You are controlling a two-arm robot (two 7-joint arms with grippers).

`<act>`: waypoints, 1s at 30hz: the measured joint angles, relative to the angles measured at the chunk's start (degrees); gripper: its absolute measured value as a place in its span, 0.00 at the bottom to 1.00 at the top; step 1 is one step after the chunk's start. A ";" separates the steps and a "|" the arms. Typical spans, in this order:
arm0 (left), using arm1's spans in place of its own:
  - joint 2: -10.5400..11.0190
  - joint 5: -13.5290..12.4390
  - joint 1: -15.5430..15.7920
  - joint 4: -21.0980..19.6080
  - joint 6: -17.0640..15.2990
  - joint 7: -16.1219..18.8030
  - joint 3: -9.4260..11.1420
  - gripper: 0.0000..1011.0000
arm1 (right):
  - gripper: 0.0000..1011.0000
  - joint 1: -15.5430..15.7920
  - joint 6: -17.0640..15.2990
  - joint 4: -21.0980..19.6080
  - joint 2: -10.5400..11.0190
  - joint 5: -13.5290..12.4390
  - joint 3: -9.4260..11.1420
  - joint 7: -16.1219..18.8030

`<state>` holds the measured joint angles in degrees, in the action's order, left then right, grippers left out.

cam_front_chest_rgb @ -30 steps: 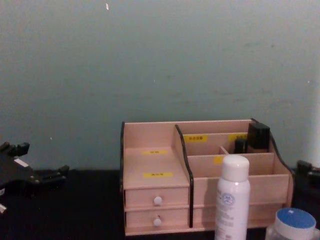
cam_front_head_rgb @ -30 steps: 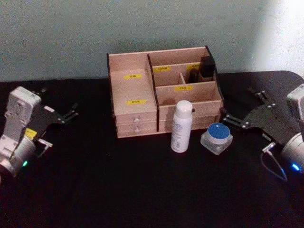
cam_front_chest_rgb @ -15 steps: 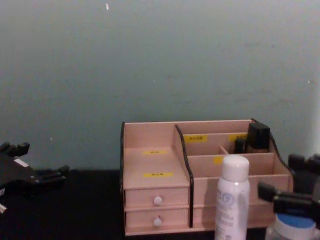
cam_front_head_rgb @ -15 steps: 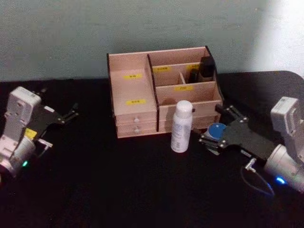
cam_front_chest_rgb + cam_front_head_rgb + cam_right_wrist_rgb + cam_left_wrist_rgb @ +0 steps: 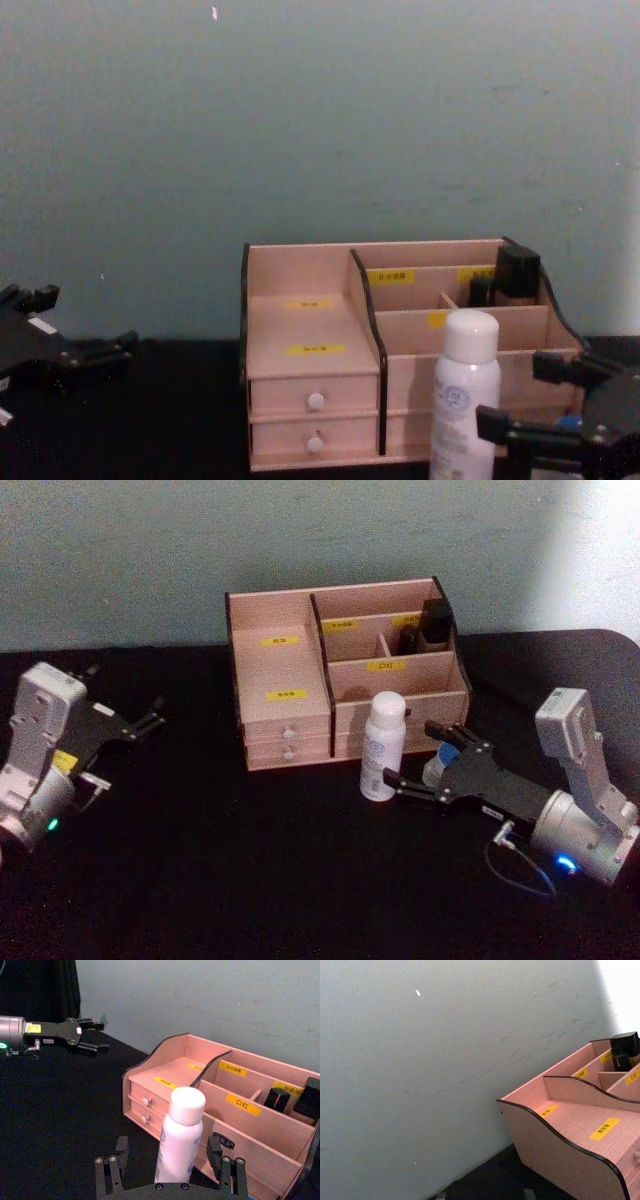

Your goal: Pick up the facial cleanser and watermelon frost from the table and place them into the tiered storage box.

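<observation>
— While you have the head view up, where is the right gripper (image 5: 418, 760)?
— I see it low over the black table (image 5: 250, 870), fingers spread wide, gripping nothing. The watermelon frost (image 5: 432, 771) sits between them, mostly hidden. The facial cleanser (image 5: 383, 746) stands upright at the fingertips; I cannot tell whether they touch. Both are just on the near side of the tiered storage box (image 5: 270, 615).
— And the other arm?
— My left gripper (image 5: 150, 718) is parked far left, fingers apart, empty.
</observation>
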<state>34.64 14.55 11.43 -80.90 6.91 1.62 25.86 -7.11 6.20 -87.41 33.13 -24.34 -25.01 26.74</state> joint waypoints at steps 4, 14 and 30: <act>0.00 0.00 0.00 0.00 0.00 0.00 0.00 0.99 | 0.99 -0.69 -0.61 1.22 -0.87 0.31 -0.06 0.64; 0.00 0.00 0.00 0.00 0.00 0.00 0.00 0.99 | 0.99 -2.68 -2.32 4.55 -3.55 1.48 0.16 1.62; 0.00 0.00 0.00 0.00 0.00 0.00 0.00 0.99 | 0.99 -5.20 -3.89 8.46 -7.43 2.12 0.96 2.31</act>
<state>34.65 14.55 11.43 -80.90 6.91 1.62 25.86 -12.31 2.30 -78.95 25.69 -22.22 -24.05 29.06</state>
